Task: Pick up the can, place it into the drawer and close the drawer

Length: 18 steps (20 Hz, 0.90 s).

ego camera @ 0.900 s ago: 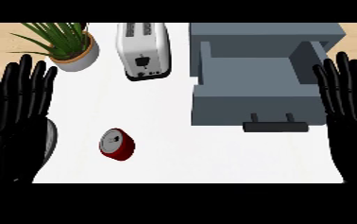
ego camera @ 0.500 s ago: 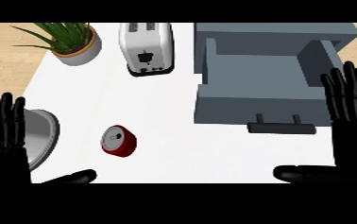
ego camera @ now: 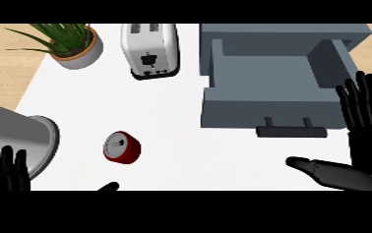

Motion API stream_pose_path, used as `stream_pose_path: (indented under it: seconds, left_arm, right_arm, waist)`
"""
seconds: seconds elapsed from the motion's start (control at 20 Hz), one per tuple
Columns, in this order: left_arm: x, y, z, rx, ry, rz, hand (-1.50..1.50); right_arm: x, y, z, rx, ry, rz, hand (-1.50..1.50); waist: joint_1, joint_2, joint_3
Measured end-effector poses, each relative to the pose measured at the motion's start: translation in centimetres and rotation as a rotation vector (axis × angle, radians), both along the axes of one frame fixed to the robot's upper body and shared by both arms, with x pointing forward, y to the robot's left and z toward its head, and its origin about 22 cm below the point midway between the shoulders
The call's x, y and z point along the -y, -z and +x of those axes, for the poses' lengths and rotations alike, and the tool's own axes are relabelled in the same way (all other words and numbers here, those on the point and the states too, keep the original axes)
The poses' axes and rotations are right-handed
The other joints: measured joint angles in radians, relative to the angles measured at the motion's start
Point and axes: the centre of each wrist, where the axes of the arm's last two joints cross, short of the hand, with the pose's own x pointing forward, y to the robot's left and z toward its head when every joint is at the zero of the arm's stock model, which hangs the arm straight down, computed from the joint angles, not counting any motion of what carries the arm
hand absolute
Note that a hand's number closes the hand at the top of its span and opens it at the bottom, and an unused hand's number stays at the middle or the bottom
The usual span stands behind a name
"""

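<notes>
Can (ego camera: 121, 147) upright, open drawer (ego camera: 269, 110) apart; toaster (ego camera: 150, 50), plant (ego camera: 73, 43) beyond. Right hand (ego camera: 356, 111) fingers straight; left hand (ego camera: 15, 174), cropped, seemingly same.

Counter top (ego camera: 181, 104) is lit brightly and evenly, seemingly from above; its white is nearly washed out. No clear shadows are cast beneath the can (ego camera: 121, 147), at the toaster (ego camera: 151, 50) base or under the drawer (ego camera: 272, 110) handle (ego camera: 291, 130). Drawer faces are shaded in slightly different greys.

White counter (ego camera: 181, 114): can (ego camera: 121, 147), toaster (ego camera: 151, 50), plant (ego camera: 73, 43), open drawer (ego camera: 272, 82).
</notes>
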Motion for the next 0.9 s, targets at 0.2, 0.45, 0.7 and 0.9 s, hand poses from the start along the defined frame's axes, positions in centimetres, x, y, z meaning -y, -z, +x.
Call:
stream_pose_path:
  seconds: [0.2,0.45,0.7,0.9]
  left_arm:
    - [1.9,0.1,-0.4,-0.035,-0.002,-0.031,-1.5]
    - [2.5,0.4,0.1,-0.042,-0.016,-0.024,-1.5]
    - [3.7,2.1,1.4,-0.065,-0.017,-0.024,-1.5]
    - [4.1,4.0,2.1,-0.097,-0.027,-0.02,-1.5]
  right_arm:
    - [0.6,0.4,0.1,-0.013,0.004,-0.002,-1.5]
    - [0.3,1.2,-0.6,-0.012,0.007,0.003,-1.5]
    - [1.3,0.3,-0.8,-0.005,0.012,0.005,-1.5]
    - [1.7,-0.1,-1.8,0.002,0.018,0.001,-1.5]
  waist:
    - [-0.005,0.001,-0.001]
    - [-0.008,0.001,-0.001]
    - [-0.01,0.002,-0.002]
    - [-0.011,0.002,-0.002]
